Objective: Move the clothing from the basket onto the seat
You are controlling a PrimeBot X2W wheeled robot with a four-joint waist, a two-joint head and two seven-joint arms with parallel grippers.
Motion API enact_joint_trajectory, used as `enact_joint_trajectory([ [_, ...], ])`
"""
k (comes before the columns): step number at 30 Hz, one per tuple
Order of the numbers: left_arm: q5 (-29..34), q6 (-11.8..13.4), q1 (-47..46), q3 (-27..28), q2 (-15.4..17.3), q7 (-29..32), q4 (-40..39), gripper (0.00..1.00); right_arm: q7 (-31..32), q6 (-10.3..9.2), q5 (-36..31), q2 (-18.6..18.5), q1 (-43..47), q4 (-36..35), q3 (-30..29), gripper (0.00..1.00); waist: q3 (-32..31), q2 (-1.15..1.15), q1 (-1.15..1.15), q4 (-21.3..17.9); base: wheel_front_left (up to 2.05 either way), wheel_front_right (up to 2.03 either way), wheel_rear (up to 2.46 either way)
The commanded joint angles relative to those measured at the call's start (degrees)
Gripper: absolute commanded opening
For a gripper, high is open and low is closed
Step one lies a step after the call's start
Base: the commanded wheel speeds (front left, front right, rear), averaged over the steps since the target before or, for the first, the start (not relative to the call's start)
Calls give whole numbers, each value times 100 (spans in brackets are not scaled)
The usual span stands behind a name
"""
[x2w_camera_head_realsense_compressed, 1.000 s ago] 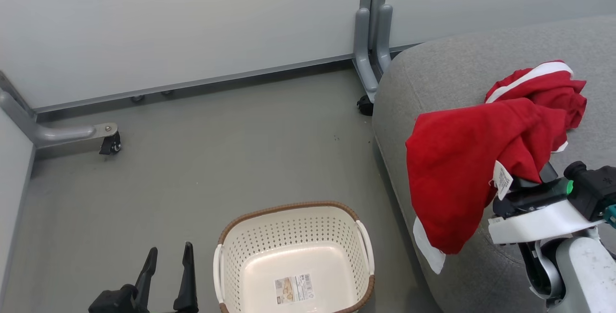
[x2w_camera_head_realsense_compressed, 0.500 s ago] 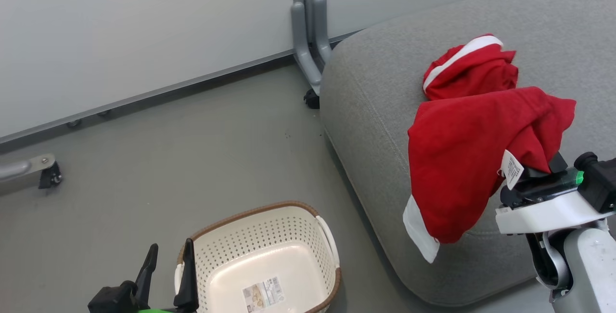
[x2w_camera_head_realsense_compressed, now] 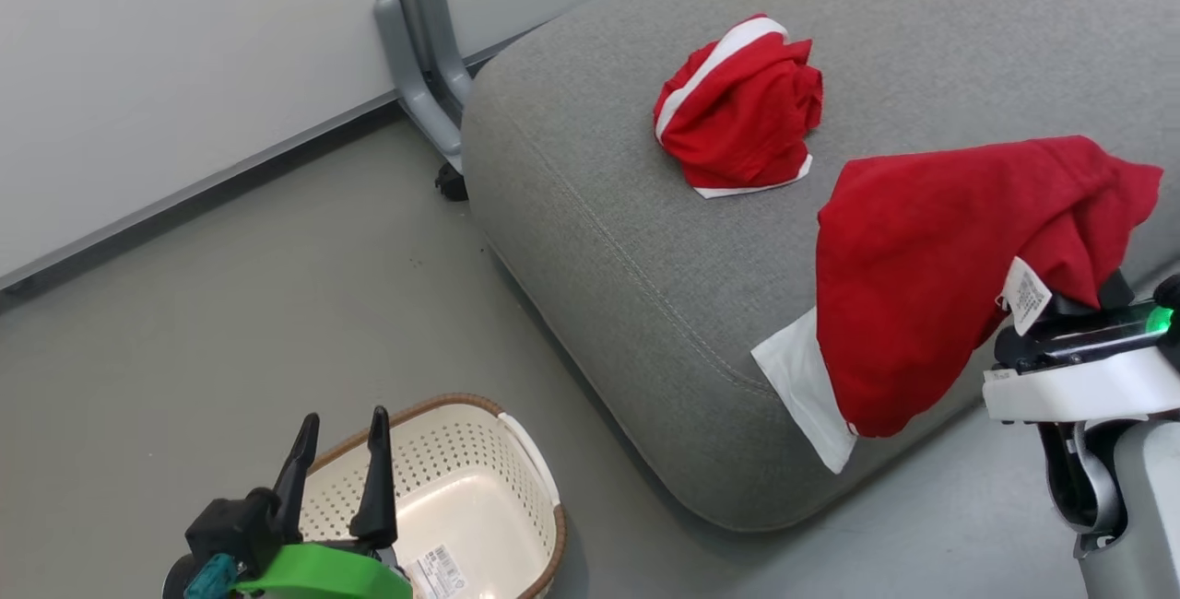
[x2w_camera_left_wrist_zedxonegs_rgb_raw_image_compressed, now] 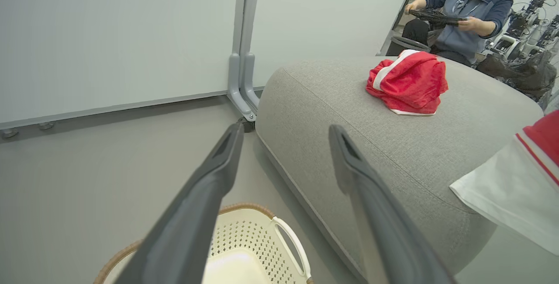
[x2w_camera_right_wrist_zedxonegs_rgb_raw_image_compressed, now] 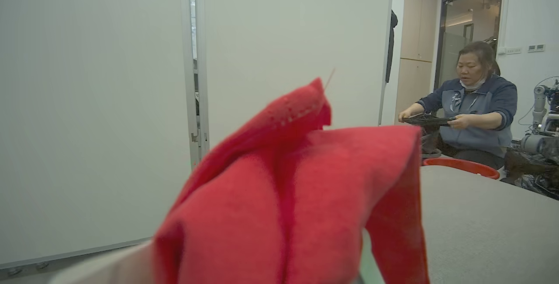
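At 7 o'clock in the head view, the left pincer [x2w_camera_head_realsense_compressed: 346, 415] is seen with its fingers spread and empty, just in front of the basket [x2w_camera_head_realsense_compressed: 433, 461] on the floor [x2w_camera_head_realsense_compressed: 230, 304]. At 3 o'clock, the right pincer [x2w_camera_head_realsense_compressed: 1083, 309] is clamped on the tagged red garment [x2w_camera_head_realsense_compressed: 931, 286], which is draped over the near edge of the seat [x2w_camera_head_realsense_compressed: 627, 212]. Farther off, at 1 o'clock, the crumpled red garment [x2w_camera_head_realsense_compressed: 737, 111] is seen lying on the seat.

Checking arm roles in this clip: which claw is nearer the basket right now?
Left. The left claw hangs open right above the basket, while the right claw, shut on a red garment, is off to the side at the seat's edge.
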Motion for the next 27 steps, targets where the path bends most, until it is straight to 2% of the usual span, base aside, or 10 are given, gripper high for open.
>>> enact_joint_trajectory([
  [1,55,-10,-160,-35,20,-17,33,100,-18,-4,1,55,-5,-51,-59,0,289,0,0,-308,0,0,0],
  [11,142,-10,-563,-319,25,-18,210,100,-17,-4,-68,235,106,-200,-418,0,466,0,0,-434,0,0,0],
  [18,92,-10,-584,-478,26,-17,218,100,-18,-4,-90,282,122,-207,-462,0,468,0,0,-446,0,0,0],
  [27,100,-10,-375,-424,25,-17,48,100,-18,-4,-113,211,-10,-164,-372,0,445,0,0,-429,0,0,0],
])
